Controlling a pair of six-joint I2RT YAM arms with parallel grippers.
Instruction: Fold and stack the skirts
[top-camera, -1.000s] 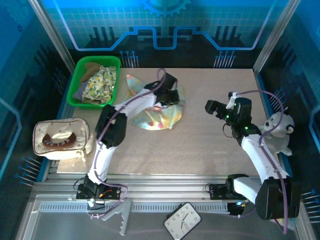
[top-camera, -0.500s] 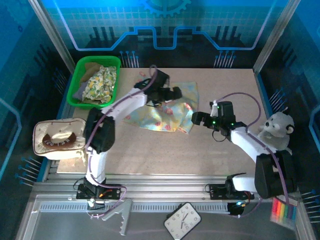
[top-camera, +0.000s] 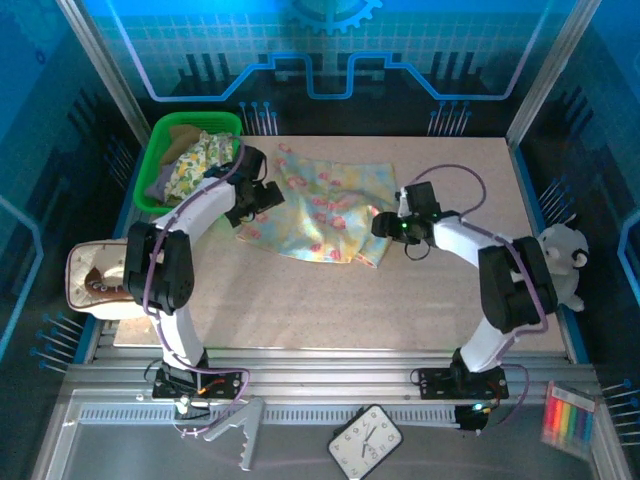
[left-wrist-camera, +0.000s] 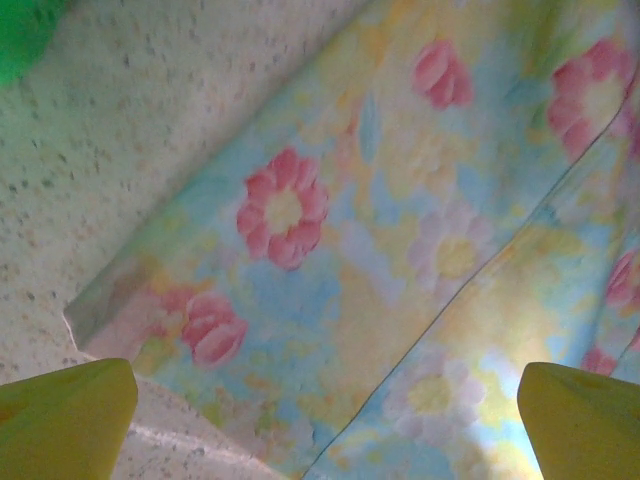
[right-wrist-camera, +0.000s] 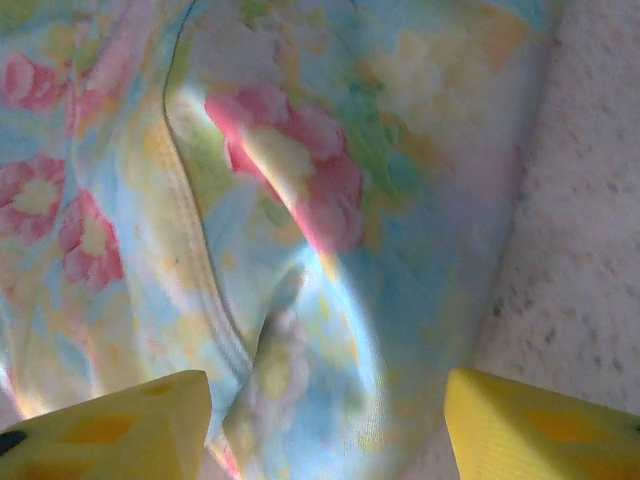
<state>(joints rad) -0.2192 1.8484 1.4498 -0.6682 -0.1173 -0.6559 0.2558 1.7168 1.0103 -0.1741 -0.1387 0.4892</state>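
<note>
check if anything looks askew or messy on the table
The floral skirt lies spread but crooked on the table, its edges slanted against the table's sides. Its right corner is rumpled into a raised fold between the right fingers. Nothing looks spilled or damaged.

Pastel skirt (top-camera: 325, 210): pale yellow and blue with big pink flowers, opened out and lying mostly flat on the surface (top-camera: 420, 290), towards the far middle.
Its left corner: flat on the bare surface, hem edge showing, with a straight seam running across the cloth.
Its right end: bunched up into a soft raised ridge.
Yellow skirt (top-camera: 195, 165): small floral print, crumpled on top in the green basket (top-camera: 190, 122) at the far left.
Tan skirt (top-camera: 180, 135): tucked at the basket's far end, mostly covered.
Lavender skirt (top-camera: 158, 185): just a dull purple patch peeking out at the basket's near-left side.
</note>
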